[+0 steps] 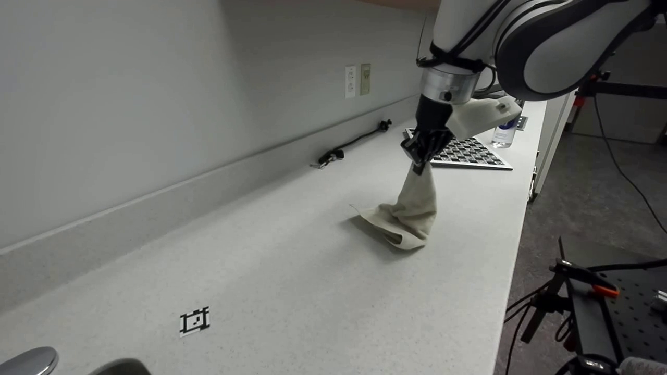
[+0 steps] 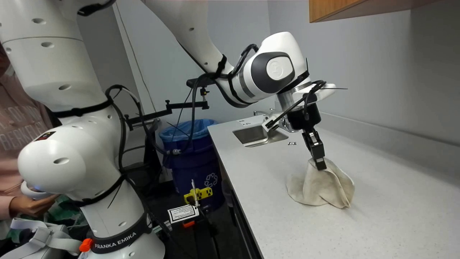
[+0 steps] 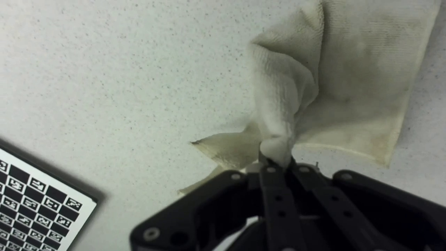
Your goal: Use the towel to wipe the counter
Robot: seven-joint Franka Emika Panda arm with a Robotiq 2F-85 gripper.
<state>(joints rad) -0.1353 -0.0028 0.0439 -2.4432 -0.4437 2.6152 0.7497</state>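
Note:
A wrinkled cream-white towel (image 1: 417, 208) hangs from my gripper (image 1: 418, 166) in both exterior views, its lower folds resting on the off-white counter (image 1: 292, 276). The black fingers are shut on a bunched upper part of the towel, and the cloth spreads out below them. In the wrist view the pinched towel (image 3: 369, 69) fans mostly to the upper right, with a pointed corner to the left of the gripper (image 3: 277, 160). The cloth between the fingertips hides part of them. The gripper points downward, a short way above the counter.
Behind the gripper lies a checkered board (image 1: 471, 156), with a clear bottle (image 1: 503, 136) beside it. A black cable (image 1: 359, 138) runs along the backsplash (image 1: 172, 195). A small square marker (image 1: 195, 321) lies near the sink (image 2: 251, 142). A wooden cabinet (image 2: 341, 10) hangs overhead.

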